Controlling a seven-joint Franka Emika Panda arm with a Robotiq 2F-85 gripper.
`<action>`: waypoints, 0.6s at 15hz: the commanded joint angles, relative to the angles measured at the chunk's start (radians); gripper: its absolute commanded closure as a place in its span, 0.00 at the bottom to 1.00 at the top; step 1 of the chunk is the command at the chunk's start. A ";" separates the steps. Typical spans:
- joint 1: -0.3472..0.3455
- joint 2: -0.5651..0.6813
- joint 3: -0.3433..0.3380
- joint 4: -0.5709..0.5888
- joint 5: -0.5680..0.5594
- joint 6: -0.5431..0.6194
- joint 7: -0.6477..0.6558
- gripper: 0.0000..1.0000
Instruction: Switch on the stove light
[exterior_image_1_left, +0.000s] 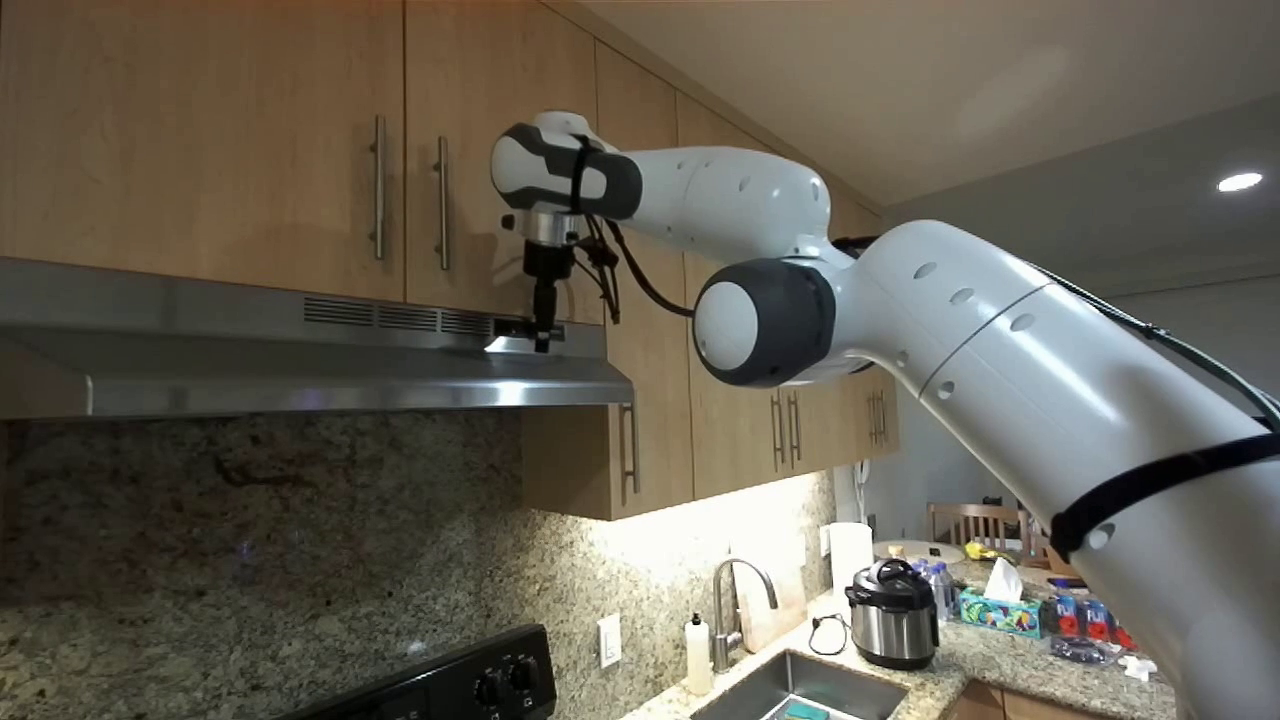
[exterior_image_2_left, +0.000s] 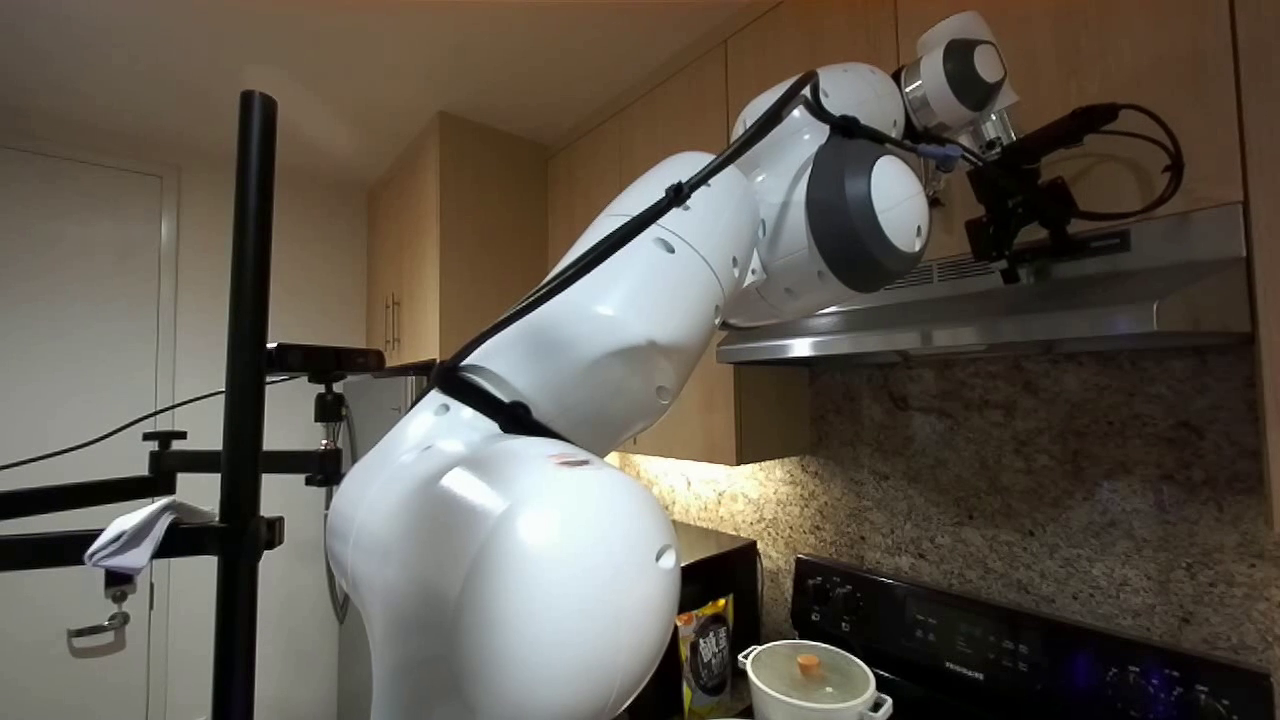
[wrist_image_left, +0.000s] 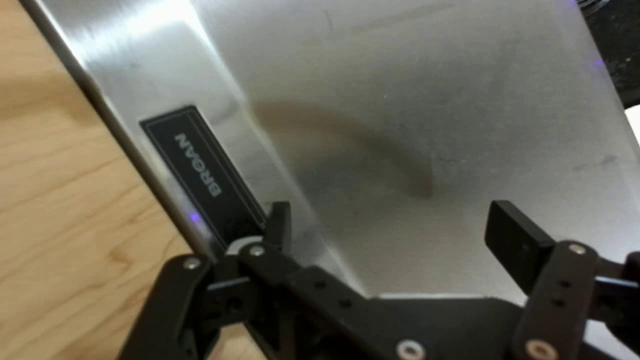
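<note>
Zero glow shows on the backsplash (exterior_image_2_left: 1000, 450) below the hood (exterior_image_1_left: 330, 378) in both exterior views, so the light reads as not on yet; it is itself out of sight, presumably under the hood. The lit stretch of backsplash sits under a cabinet (exterior_image_1_left: 660, 440) beside the hood, likely a different source. Done: gripper (wrist_image_left: 392, 227) is up at the black BROAN panel (wrist_image_left: 202, 172) on the hood, likely home of the switch. Left: the press. No switch can be made out; the panel's lower end is hidden behind the gripper in the wrist view. Call it positioned, press pending. Gripper itself: fingers (wrist_image_left: 278, 225) spread wide, bare hood between them, nothing held. One finger overlaps the panel's edge, the other is well apart from it, out over the slope. Touch can't be confirmed; the overlap may be line of sight only. If a press comes next, the panel-side finger looks like the one to use, and the wide spread risks bumping the hood.
</note>
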 joint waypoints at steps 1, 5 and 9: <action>0.014 -0.009 -0.003 -0.013 -0.007 0.022 0.006 0.00; 0.020 -0.007 -0.004 -0.014 -0.006 0.031 0.008 0.00; 0.012 -0.010 -0.009 -0.016 -0.005 0.035 0.021 0.00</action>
